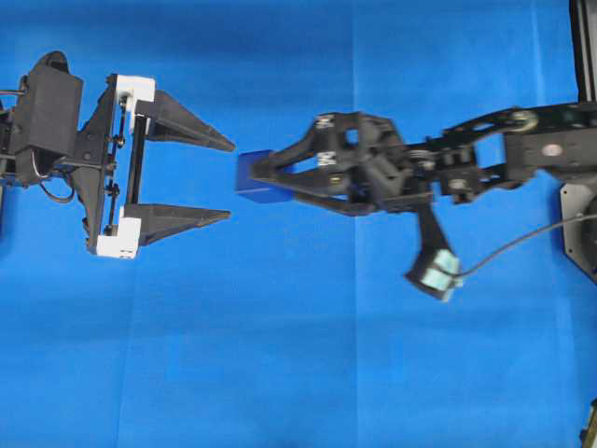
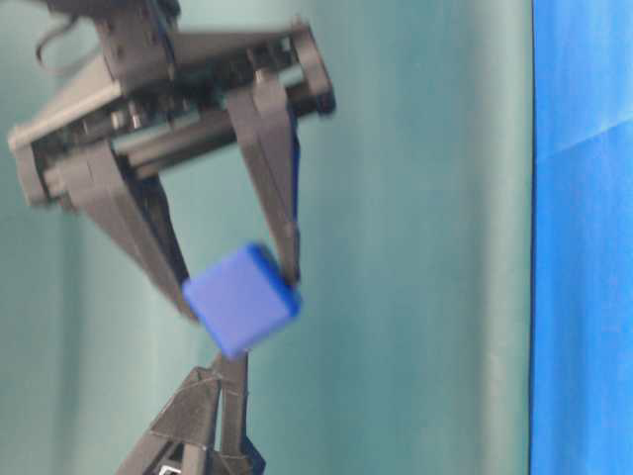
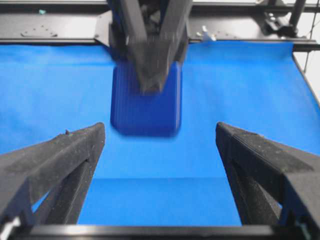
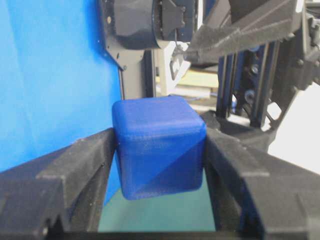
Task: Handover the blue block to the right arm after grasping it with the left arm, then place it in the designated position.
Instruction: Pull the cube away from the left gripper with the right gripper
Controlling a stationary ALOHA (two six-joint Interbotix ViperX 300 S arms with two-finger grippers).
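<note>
The blue block (image 1: 254, 177) hangs above the blue cloth, pinched between the fingers of my right gripper (image 1: 266, 179), which is shut on it. In the right wrist view the blue block (image 4: 159, 145) fills the gap between both pads of the right gripper (image 4: 160, 150). My left gripper (image 1: 230, 180) is open wide, its tips just short of the block and not touching it. From the left wrist, the blue block (image 3: 145, 107) sits ahead of the left gripper (image 3: 160, 145). The table-level view shows the blue block (image 2: 240, 297) held from the side. The designated position is out of view.
The blue cloth (image 1: 280, 355) covers the table. The right arm's base (image 1: 578, 205) and a cable (image 1: 522, 245) lie at the right edge. The right arm's wrist camera (image 1: 434, 275) juts toward the front. A black frame rail (image 3: 60, 30) runs along the far table edge.
</note>
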